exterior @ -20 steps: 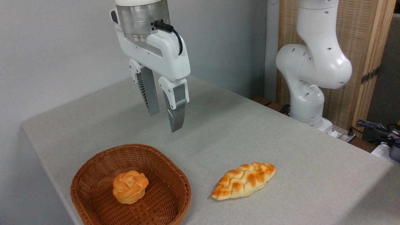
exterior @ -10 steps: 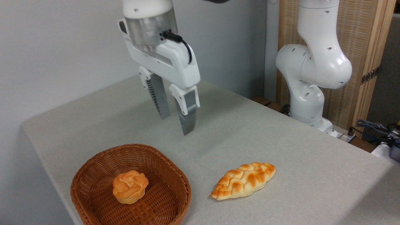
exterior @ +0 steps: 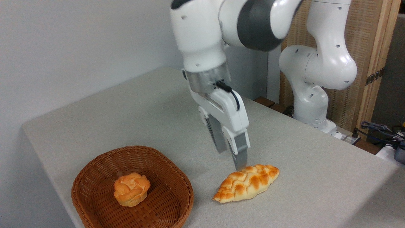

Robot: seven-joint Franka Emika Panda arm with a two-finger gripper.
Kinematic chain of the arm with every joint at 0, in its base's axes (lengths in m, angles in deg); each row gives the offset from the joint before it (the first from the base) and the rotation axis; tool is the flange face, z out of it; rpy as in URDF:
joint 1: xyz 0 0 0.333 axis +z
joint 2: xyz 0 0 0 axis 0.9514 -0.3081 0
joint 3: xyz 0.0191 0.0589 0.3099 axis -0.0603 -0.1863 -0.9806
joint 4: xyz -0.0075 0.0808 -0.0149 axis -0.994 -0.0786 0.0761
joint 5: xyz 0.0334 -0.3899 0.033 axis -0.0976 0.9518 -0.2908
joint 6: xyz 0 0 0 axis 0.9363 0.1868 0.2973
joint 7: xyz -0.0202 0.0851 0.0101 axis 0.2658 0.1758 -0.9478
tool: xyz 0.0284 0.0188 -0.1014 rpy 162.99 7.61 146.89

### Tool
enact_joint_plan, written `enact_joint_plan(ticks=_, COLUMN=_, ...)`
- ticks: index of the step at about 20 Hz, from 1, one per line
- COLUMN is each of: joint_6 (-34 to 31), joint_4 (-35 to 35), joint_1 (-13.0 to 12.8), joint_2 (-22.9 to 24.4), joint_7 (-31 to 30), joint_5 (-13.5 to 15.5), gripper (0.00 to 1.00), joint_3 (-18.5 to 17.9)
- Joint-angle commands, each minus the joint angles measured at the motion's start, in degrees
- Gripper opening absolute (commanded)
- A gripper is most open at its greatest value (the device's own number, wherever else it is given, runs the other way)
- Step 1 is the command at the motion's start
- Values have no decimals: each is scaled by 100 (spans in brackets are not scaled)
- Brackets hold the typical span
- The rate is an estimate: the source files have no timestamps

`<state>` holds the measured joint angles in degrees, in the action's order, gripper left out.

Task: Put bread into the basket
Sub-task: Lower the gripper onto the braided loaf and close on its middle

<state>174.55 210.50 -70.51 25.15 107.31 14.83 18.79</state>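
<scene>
- The gripper [exterior: 230,159] hangs just behind the bread [exterior: 246,183], its jaws wide open and holding nothing; its motion blur makes the exact gap hard to judge.
- The bread lies on the table [exterior: 316,177], right of the basket [exterior: 95,177].
- A round bun [exterior: 131,188] sits inside the basket.

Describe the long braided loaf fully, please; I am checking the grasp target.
The long braided loaf is flattish with pointed ends, pale yellow with golden-orange browned patches and a plaited top. It lies flat on the grey cloth-covered table, slanted from lower left to upper right, right of the brown wicker basket and outside it. The white gripper hangs just above its upper edge; contact cannot be told.
</scene>
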Motion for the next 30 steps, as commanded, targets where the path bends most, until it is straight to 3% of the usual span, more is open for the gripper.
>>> enact_joint_plan(ticks=1, joint_6=154, joint_4=409, joint_1=12, joint_2=74, joint_7=570, joint_5=-122, gripper=100, joint_3=-155)
enact_joint_plan(ticks=3, joint_6=154, joint_4=471, joint_1=12, joint_2=-14, joint_7=614, joint_5=-183, gripper=100, joint_3=-155)
enact_joint_plan(ticks=6, joint_6=154, joint_4=480, joint_1=12, joint_2=-40, joint_7=685, joint_5=-666, gripper=100, joint_3=-172)
enact_joint_plan(ticks=15, joint_6=567, joint_4=805, joint_1=12, joint_2=-198, joint_7=738, joint_5=-650, gripper=100, joint_3=-322)
enact_joint_plan(ticks=16, joint_6=602, joint_4=805, joint_1=12, joint_2=-225, joint_7=738, joint_5=-650, gripper=96, joint_3=-322)
enact_joint_plan(ticks=17, joint_6=620, joint_4=805, joint_1=12, joint_2=-225, joint_7=746, joint_5=-650, gripper=86, joint_3=-322)
enact_joint_plan(ticks=19, joint_6=629, joint_4=805, joint_1=12, joint_2=-234, joint_7=755, joint_5=-632, gripper=56, joint_3=-322)
enact_joint_plan(ticks=20, joint_6=629, joint_4=805, joint_1=12, joint_2=-234, joint_7=755, joint_5=-632, gripper=48, joint_3=-322)
enact_joint_plan(ticks=30, joint_6=559, joint_4=797, joint_1=12, joint_2=-322, joint_7=755, joint_5=-606, gripper=35, joint_3=-322)
